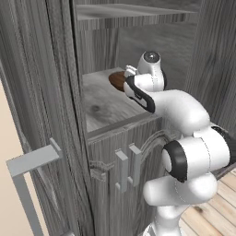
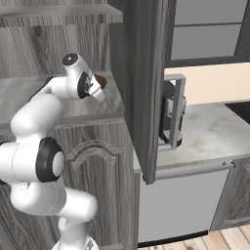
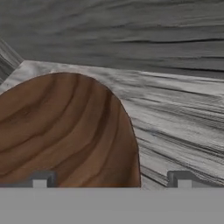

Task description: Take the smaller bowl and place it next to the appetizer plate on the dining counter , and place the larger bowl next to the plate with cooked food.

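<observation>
The smaller bowl point(image 3: 65, 131), a shallow dark-brown wooden one, sits on a grey wood-grain shelf point(image 1: 103, 99) inside an open cabinet, toward the back of that shelf. In the left base view the bowl point(image 1: 117, 79) shows as a brown sliver just left of the arm's wrist; in the right base view a small brown edge point(image 2: 101, 79) shows just beside the hand.

The white arm point(image 1: 184, 110) reaches in over the shelf, and the claw point(image 3: 111, 179) hangs right above the bowl. Its two dark fingertips point(image 3: 41, 179) stand as far apart as they go, one over the bowl's wood, the other past the bowl's rim over bare shelf. The claw holds nothing, and whether a tip touches the bowl cannot be told.

To the left of the bowl, the open cabinet door point(image 1: 41, 92) stands with its grey handle point(image 1: 32, 161) jutting out. Below the shelf are two closed doors point(image 1: 122, 170) with upright grey pulls. In the right base view, right of the bowl's cabinet, a pale marbled surface point(image 2: 215, 132) lies lower down.
</observation>
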Controlling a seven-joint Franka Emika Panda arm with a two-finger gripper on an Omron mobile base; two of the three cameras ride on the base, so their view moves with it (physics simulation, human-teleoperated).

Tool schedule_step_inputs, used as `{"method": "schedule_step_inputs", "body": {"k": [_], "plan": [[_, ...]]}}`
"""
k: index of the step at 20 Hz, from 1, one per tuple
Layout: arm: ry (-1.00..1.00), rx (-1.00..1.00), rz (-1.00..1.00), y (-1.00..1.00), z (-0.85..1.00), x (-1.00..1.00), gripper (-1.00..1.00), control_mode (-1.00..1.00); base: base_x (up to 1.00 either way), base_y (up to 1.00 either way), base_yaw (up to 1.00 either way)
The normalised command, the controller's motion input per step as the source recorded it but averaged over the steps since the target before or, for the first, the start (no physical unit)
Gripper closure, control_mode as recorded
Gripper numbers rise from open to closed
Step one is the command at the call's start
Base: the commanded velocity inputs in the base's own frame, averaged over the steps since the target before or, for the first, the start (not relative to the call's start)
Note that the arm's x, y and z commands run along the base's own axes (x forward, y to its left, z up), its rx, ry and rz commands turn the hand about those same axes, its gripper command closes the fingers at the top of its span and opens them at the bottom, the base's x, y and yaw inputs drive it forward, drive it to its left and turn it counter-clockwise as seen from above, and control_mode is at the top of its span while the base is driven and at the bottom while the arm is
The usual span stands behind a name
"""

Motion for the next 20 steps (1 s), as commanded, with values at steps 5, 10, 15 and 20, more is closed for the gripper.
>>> {"method": "schedule_step_inputs", "body": {"k": [5, 10, 15, 20], "plan": [[0.02, 0.0, -0.04, 0.03, -0.09, 0.43, 1.0, -1.0, 0.0, 0.0, 0.0], [0.0, 0.0, -0.03, 0.01, 0.0, 0.21, 1.0, -1.0, 0.0, 0.0, 0.0], [-0.01, -0.02, 0.0, 0.26, 0.05, -0.06, 1.0, -1.0, 0.0, 0.0, 0.0], [-0.07, -0.08, 0.05, 0.54, 0.3, -0.42, 1.0, -1.0, 0.0, 0.0, 0.0]]}}
